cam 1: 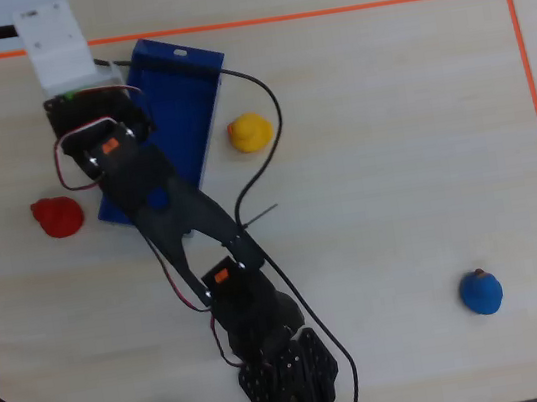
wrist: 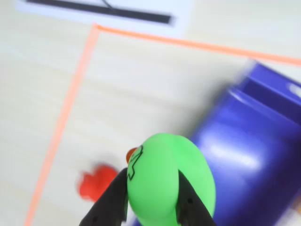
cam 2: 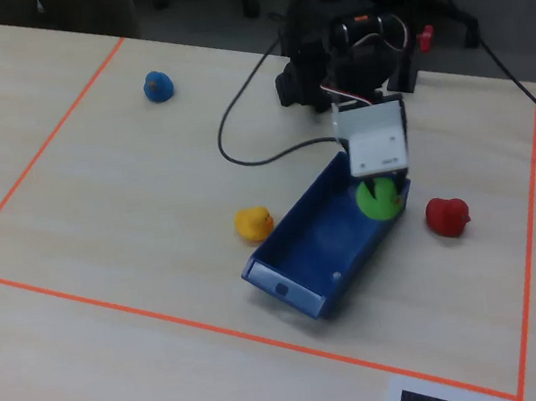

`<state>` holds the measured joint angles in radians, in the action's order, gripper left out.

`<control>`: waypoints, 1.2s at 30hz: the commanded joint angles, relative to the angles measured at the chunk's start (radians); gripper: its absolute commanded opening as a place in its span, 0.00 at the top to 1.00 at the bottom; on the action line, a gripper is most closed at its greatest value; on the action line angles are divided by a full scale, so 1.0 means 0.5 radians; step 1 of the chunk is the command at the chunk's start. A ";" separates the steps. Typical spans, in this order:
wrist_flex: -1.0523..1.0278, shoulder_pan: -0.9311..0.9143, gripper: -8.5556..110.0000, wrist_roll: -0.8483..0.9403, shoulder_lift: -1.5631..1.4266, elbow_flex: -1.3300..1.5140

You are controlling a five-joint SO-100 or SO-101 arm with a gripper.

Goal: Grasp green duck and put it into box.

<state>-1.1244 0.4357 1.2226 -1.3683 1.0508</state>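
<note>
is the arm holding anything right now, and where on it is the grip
Yes: the end effector holds the green duck, its two fingers clamped on opposite sides of the round body, with the orange beak left clear. In the fixed view it hangs over the box.

Pale wood-grain table [cam 1: 396, 172], marked off by an orange tape [cam 1: 321, 13] rectangle. Inside it sits the blue box [cam 2: 306, 247], long and low-walled, lying at an angle. Yellow duck [cam 1: 250, 132] just beside one long wall of the box, red duck [cam 1: 58, 216] near the opposite side. Blue duck [cam 1: 481, 291] well apart from the rest, over toward the right tape line in the overhead view. A black cable [cam 2: 249, 129] snakes across the surface. Outside the tape, a white sheet with a black bar [wrist: 101, 12].
</note>
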 commanded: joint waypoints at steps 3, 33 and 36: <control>-0.077 -0.270 0.93 0.095 -0.856 0.939; 0.387 0.003 0.79 -0.574 -0.936 1.629; 0.387 0.021 0.75 -0.601 -0.911 1.620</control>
<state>-0.9511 0.4310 0.9373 -1.8162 1.9144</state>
